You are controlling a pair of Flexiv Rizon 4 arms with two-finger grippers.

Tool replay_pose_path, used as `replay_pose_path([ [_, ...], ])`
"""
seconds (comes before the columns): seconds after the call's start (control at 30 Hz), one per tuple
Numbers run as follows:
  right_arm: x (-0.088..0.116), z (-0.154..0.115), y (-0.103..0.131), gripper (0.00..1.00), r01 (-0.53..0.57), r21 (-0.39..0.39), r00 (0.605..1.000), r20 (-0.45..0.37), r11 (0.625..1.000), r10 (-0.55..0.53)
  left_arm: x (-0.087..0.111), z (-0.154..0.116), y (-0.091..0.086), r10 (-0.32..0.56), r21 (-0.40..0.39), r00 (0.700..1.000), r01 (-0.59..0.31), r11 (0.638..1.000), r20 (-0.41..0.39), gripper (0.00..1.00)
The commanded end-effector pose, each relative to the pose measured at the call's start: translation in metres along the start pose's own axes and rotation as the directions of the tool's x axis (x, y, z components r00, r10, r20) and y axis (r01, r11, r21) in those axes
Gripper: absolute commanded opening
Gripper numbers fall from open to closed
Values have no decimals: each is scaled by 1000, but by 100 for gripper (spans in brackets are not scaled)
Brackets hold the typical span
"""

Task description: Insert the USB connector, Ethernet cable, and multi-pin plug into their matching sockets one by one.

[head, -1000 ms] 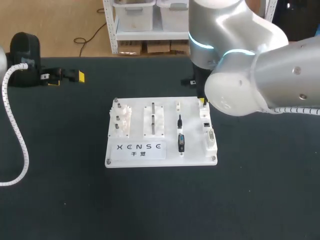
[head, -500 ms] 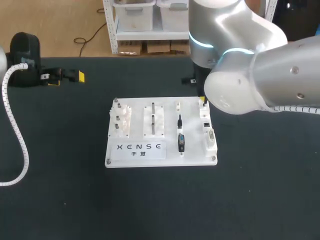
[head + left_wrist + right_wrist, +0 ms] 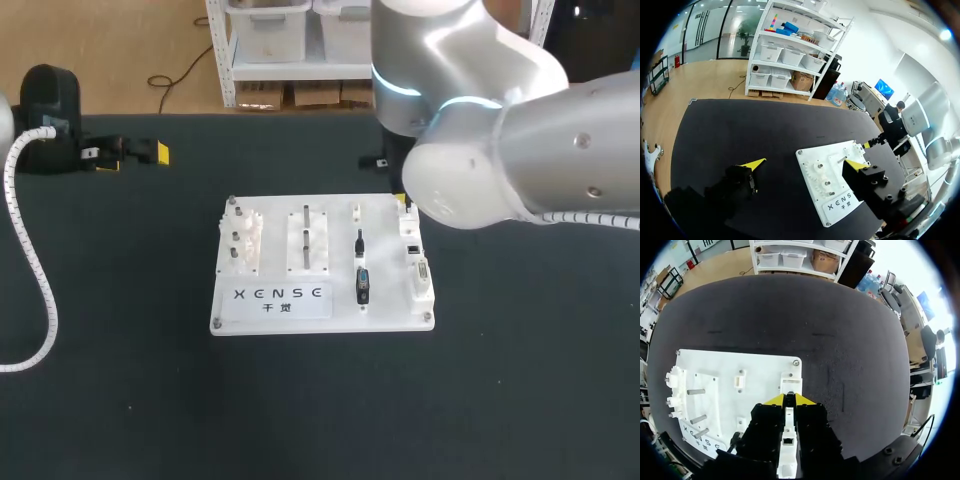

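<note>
Hovering over socket block (image 3: 790, 381), R gripper (image 3: 789, 399) seemingly closed.

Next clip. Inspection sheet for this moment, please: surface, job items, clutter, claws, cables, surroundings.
Surface: black table with a white fixture board lying flat near its middle.
Job's things: a black-and-blue plug and a slim black connector rest on the board in the column beside the socket strip. An Ethernet cable cannot be made out.
Clutter: nothing seen.
Claws: left claw is open and empty, at the table's far left, away from the board. Right claw is over the board's far right corner, at the socket strip's end; its grip cannot be told.
Cables: white coiled conduit over the table's left side.
Surroundings: nothing seen reaching over the table.
</note>
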State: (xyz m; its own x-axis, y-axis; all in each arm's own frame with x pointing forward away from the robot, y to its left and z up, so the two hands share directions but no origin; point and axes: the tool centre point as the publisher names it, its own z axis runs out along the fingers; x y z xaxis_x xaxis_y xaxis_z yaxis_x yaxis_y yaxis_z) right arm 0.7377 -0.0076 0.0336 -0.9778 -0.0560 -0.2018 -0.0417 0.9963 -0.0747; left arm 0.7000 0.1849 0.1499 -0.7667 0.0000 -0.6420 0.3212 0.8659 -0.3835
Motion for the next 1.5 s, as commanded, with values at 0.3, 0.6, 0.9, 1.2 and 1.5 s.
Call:
replay_pose_path([
  [0.3, 1, 2, 3, 0, -1, -1, 1000, 2, 1000, 1, 0, 0, 0, 0, 0, 1000, 0, 1000, 0, 100],
  [0.6, 1, 2, 3, 0, 2, -3, 1000, 3, 1000, -2, 0, 0, 0, 0, 0, 1000, 0, 1000, 0, 100],
  [0.9, 6, 14, -4, 0, -14, 17, 1000, -23, 1000, 14, 0, 0, 0, 0, 0, 1000, 0, 1000, 0, 100],
  [1.2, 14, 31, -14, 0, -37, 42, 997, -63, 998, 40, 0, 0, 0, 0, 0, 1000, 0, 1000, 0, 100],
  [1.5, 15, 26, -11, 27, -23, 38, 999, -43, 999, 24, 0, 0, 0, 0, 0, 1000, 0, 1000, 0, 100],
])
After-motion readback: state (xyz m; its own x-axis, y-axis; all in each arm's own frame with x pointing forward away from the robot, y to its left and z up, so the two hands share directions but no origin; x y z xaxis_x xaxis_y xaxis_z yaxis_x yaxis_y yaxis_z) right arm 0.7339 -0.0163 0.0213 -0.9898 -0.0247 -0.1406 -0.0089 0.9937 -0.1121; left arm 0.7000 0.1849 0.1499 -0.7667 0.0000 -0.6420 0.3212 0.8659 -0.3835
